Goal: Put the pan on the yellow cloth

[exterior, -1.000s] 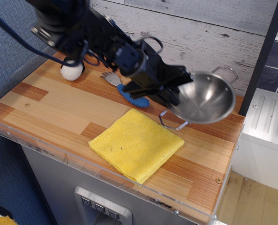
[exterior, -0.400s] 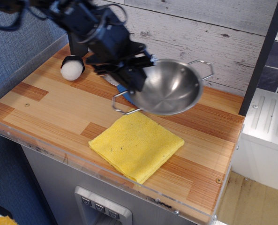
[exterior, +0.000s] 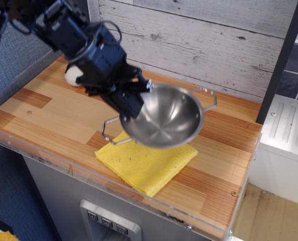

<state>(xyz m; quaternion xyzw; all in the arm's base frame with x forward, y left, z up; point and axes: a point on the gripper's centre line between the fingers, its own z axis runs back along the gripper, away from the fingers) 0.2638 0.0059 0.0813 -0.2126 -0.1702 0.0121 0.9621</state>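
Note:
The shiny steel pan [exterior: 164, 122] with two wire loop handles hangs tilted in the air over the yellow cloth [exterior: 149, 164]. It covers the cloth's far half. My black gripper [exterior: 136, 99] comes in from the upper left and is shut on the pan's left rim. The near wire handle [exterior: 110, 134] sticks out to the left, the far one [exterior: 207, 96] to the right. The cloth lies flat on the wooden counter [exterior: 43, 113] near the front edge. I cannot tell whether the pan touches the cloth.
A white ball-shaped object [exterior: 73, 74] sits at the back left, partly behind the arm. A grey plank wall [exterior: 214, 35] backs the counter. A dark post [exterior: 284, 55] stands at the right. A clear plastic lip [exterior: 113, 188] runs along the front edge.
The gripper has carried the pan from the right back of the counter leftward and forward, so it now hangs over the cloth. The arm hides the blue object behind.

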